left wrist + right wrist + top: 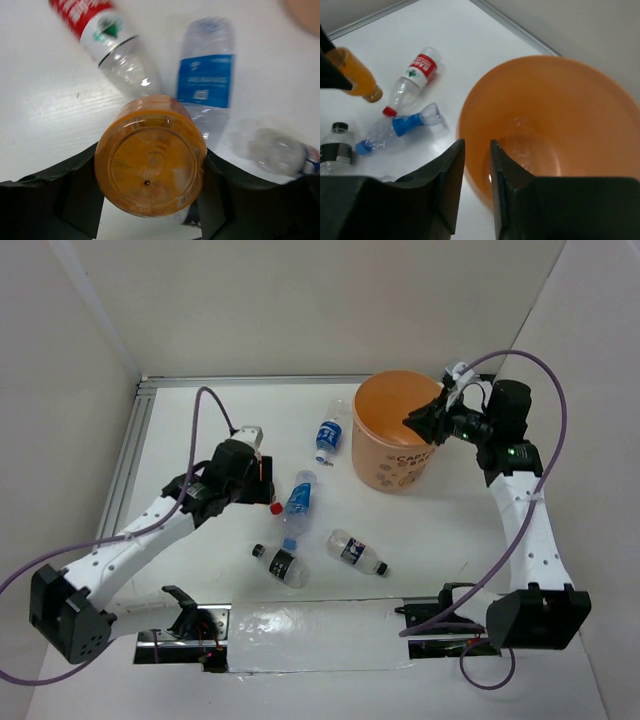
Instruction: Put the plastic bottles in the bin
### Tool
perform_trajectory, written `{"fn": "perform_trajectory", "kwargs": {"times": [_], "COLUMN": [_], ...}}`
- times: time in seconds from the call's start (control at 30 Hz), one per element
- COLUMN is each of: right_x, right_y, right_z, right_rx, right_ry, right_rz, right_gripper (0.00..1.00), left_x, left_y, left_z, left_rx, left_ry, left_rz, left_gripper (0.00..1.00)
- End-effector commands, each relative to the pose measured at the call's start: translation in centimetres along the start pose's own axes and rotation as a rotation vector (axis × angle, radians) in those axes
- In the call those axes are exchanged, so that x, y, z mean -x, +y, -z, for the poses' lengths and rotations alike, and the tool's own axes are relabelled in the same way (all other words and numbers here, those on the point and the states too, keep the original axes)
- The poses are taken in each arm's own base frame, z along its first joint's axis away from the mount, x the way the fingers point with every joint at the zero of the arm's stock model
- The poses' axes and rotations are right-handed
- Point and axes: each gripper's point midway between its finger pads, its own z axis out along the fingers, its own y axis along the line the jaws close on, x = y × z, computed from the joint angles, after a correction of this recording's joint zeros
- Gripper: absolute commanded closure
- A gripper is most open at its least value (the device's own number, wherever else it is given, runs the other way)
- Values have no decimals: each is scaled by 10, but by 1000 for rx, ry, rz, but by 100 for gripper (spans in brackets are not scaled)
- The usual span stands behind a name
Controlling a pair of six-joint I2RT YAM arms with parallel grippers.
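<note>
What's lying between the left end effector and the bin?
In the top view, two blue-labelled bottles: one by the end effector, another nearer the bin.

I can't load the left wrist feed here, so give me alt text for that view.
An amber bottle, seen base-on, is clamped in the left end effector and fills the centre. Behind it on the white table lie a red-labelled bottle, a blue-labelled bottle and a blurred clear bottle at right.
</note>
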Motion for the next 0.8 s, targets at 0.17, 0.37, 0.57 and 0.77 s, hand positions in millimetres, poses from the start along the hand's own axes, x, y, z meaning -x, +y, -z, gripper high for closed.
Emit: {"fn": "perform_trajectory", "kwargs": {"times": [0.17,0.37,0.57,0.77], "right_x": [-48,-79,-101,-126], "right_y": [64,99,109,115], "right_z": [37,53,64,61], "right_rx": [158,278,263,281], "right_ry": [50,51,98,175], "right_rz": [169,293,314,241], "right_gripper": [45,24,60,30], "left_x": [152,258,276,247], "left_y": [-113,-205,-273,-293], "left_z": [120,135,68,10], "left_rx": [-480,-739,-772,-700], "left_ry": [-376,-585,-526,-438], "left_rz": [-115,-121,-118,-132], "left_gripper": [100,100,91,0]}}
